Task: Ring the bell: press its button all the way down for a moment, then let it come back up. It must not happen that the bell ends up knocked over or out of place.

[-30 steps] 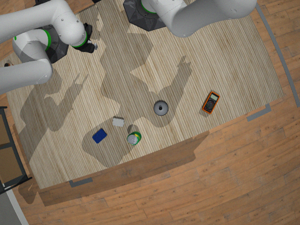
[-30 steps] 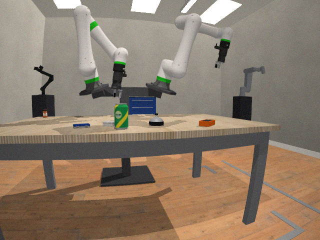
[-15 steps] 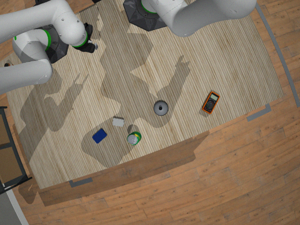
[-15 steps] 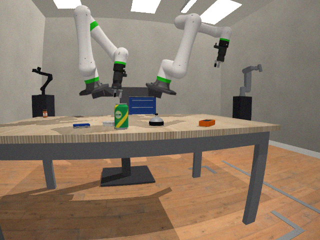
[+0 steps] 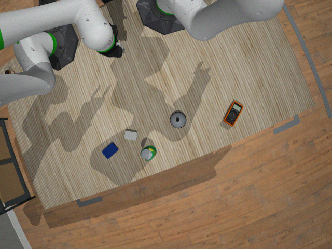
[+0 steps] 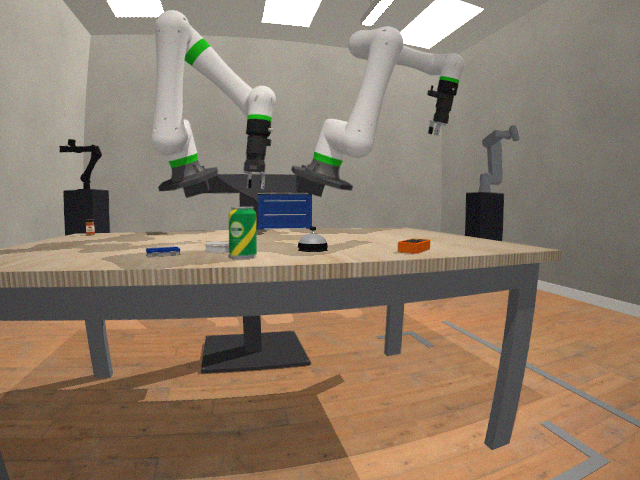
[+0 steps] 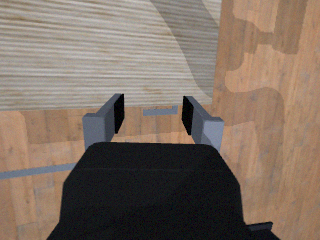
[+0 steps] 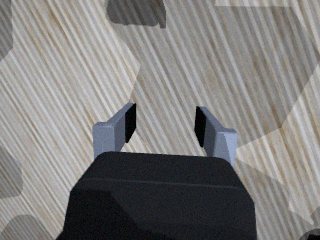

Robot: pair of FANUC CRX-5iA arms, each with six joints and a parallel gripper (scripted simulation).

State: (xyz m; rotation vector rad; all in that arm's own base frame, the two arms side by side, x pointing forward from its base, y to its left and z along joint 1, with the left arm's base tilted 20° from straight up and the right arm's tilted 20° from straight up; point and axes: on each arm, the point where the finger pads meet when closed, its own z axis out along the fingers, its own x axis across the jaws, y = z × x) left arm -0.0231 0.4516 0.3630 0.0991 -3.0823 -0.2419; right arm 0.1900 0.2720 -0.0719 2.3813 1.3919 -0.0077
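the bell [image 5: 179, 118] [image 6: 312, 242] [image 8: 315, 236] stands upright on the table, toward its front edge from the raised right gripper [image 5: 121, 47] [image 6: 256, 180] [image 8: 165, 117], seemingly the nearer. it and the left gripper [image 6: 434, 130] [image 7: 153, 107] are wide open, holding nothing.

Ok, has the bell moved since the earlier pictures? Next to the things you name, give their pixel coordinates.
No, the bell [image 5: 180, 122] [image 6: 312, 241] shows no shift in any direction against the table's near edge [image 5: 174, 164] [image 6: 320, 272].
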